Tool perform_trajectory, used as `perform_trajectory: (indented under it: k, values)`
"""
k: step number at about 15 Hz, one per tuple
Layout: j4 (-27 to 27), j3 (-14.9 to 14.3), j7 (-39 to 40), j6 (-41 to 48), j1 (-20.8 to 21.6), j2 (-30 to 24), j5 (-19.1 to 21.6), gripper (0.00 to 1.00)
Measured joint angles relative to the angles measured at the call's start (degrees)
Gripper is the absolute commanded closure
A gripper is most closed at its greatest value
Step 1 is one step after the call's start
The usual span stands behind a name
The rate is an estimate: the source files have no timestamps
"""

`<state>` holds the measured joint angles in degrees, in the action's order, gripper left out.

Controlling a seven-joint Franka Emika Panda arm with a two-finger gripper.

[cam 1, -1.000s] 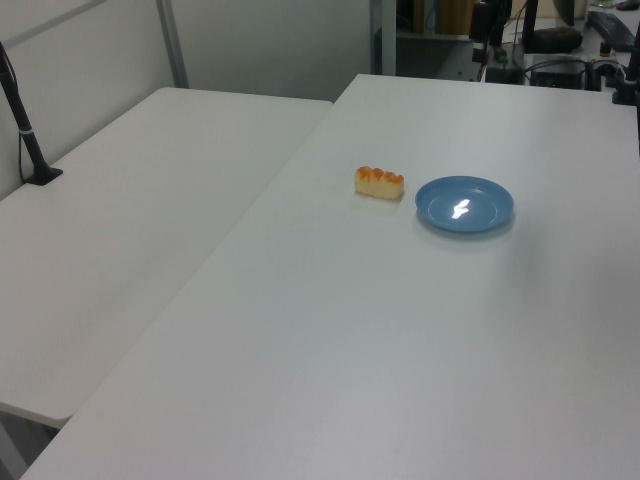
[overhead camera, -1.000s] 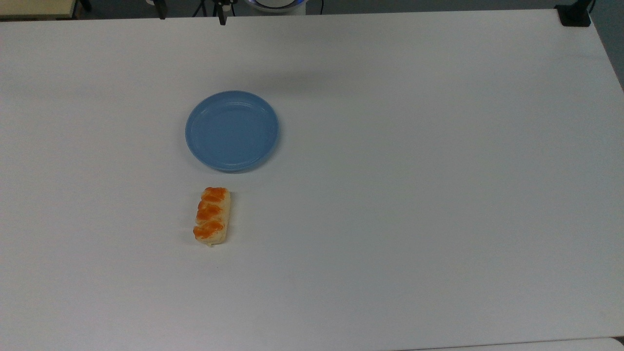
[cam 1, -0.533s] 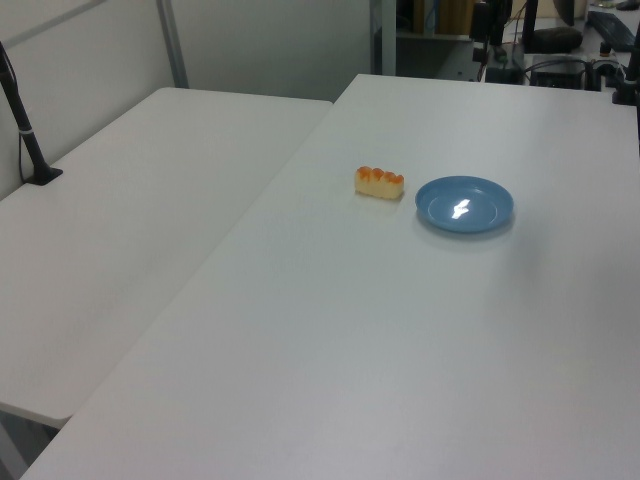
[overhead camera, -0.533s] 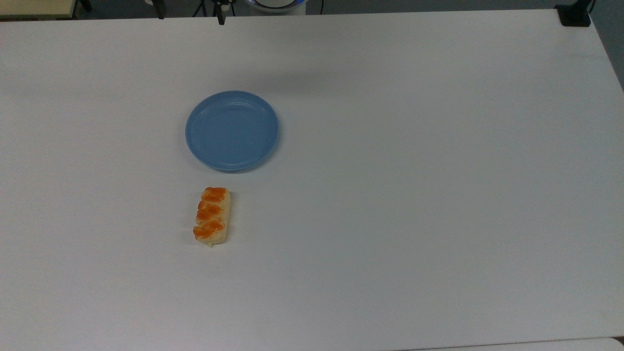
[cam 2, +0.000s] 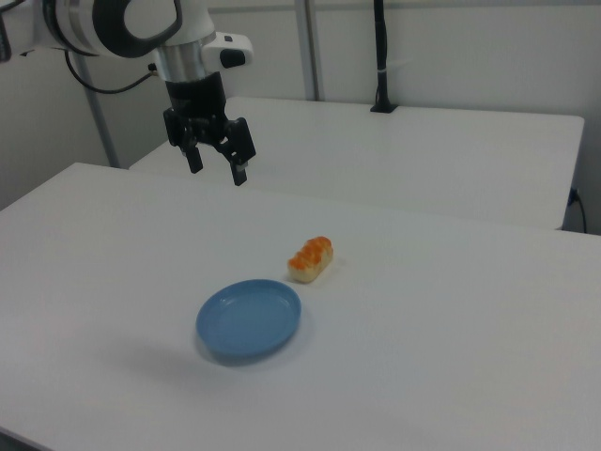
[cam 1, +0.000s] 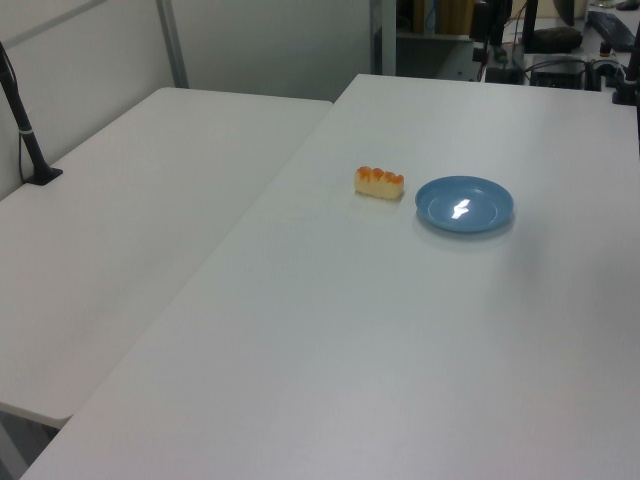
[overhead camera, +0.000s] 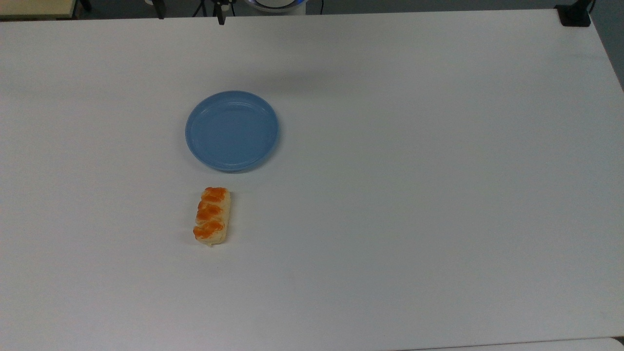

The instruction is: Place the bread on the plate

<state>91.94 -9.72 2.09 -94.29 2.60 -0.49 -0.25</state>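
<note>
The bread (overhead camera: 212, 215) is a small cream loaf with three orange-brown bumps, lying flat on the white table just below the plate (overhead camera: 232, 130) in the top view. In the left view the bread (cam 1: 379, 182) lies left of the light-blue plate (cam 1: 464, 204). In the right view the bread (cam 2: 311, 259) sits just beyond the plate (cam 2: 249, 319). My gripper (cam 2: 218, 165) hangs high above the table, up and to the left of both in the right view, open with nothing between its fingers.
A second white table (cam 1: 130, 200) adjoins on the left view's left, with a black post (cam 1: 25, 130) on it. A black clamp (overhead camera: 574, 14) sits at the table's far right corner in the top view. The robot arm (cam 2: 122, 28) reaches in from the right view's upper left.
</note>
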Motion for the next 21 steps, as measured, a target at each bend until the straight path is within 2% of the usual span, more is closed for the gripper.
perform_trajectory:
  k: [2, 5, 10, 17, 21]
  values:
    - [0.0, 0.0, 0.0, -0.2, -0.1, 0.0, 0.0, 0.0]
    - [0.1, 0.0, 0.0, -5.3, -0.3, 0.8, 0.0, 0.0]
    - [0.3, -0.1, -0.2, -13.7, -0.5, 5.0, 0.0, 0.0]
    - [0.9, -0.1, -4.8, -35.8, -0.8, 20.1, 0.0, 0.0]
    - [0.8, 0.0, -5.4, -41.3, -0.5, 26.0, 0.0, 0.0]
